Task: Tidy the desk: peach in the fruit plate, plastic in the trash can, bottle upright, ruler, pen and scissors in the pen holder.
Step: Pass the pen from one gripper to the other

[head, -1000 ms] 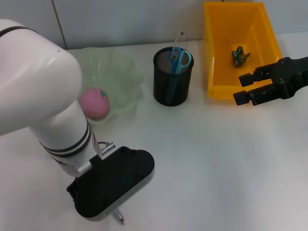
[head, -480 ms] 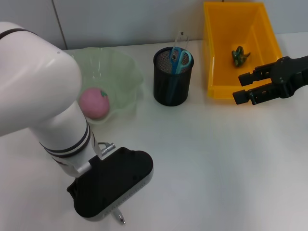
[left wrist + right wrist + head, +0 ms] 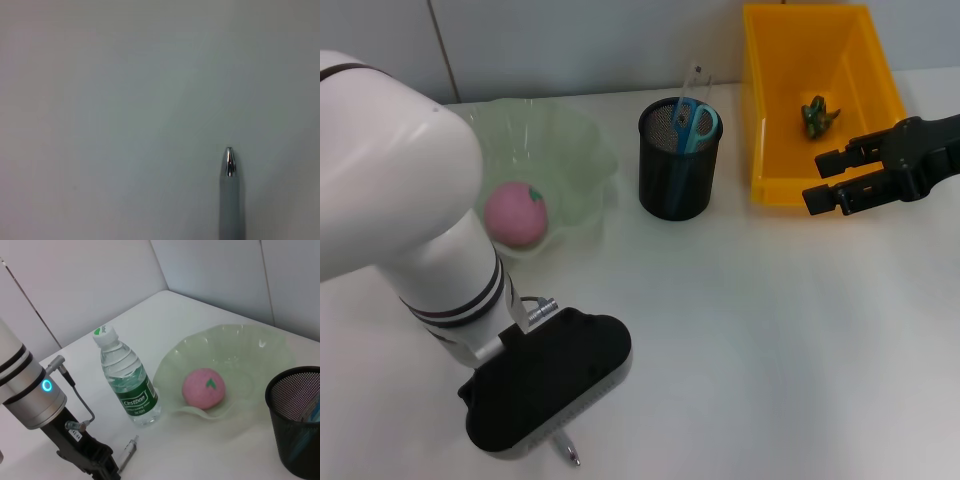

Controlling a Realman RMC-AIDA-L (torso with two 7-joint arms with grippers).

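Note:
A pink peach (image 3: 515, 213) lies in the pale green fruit plate (image 3: 582, 150). Blue scissors (image 3: 690, 124) and a clear ruler (image 3: 694, 76) stand in the black mesh pen holder (image 3: 677, 178). Green plastic (image 3: 817, 115) sits in the yellow trash can (image 3: 767, 150). In the right wrist view the bottle (image 3: 127, 381) stands upright beside the plate (image 3: 240, 357); my left arm hides it in the head view. My left gripper (image 3: 95, 465) hovers low over the near table, with the grey pen (image 3: 127, 452) right beside it; its tip (image 3: 229, 162) points along the table. Beside the can, my right gripper (image 3: 823, 181) is open and empty.
White desk surface (image 3: 770, 340) stretches between the pen holder and the near edge. A wall runs behind the plate, holder and can. My bulky left arm (image 3: 400, 200) covers the left part of the head view.
My left wrist has dipped slightly, over the pen. The right arm has stayed almost still.

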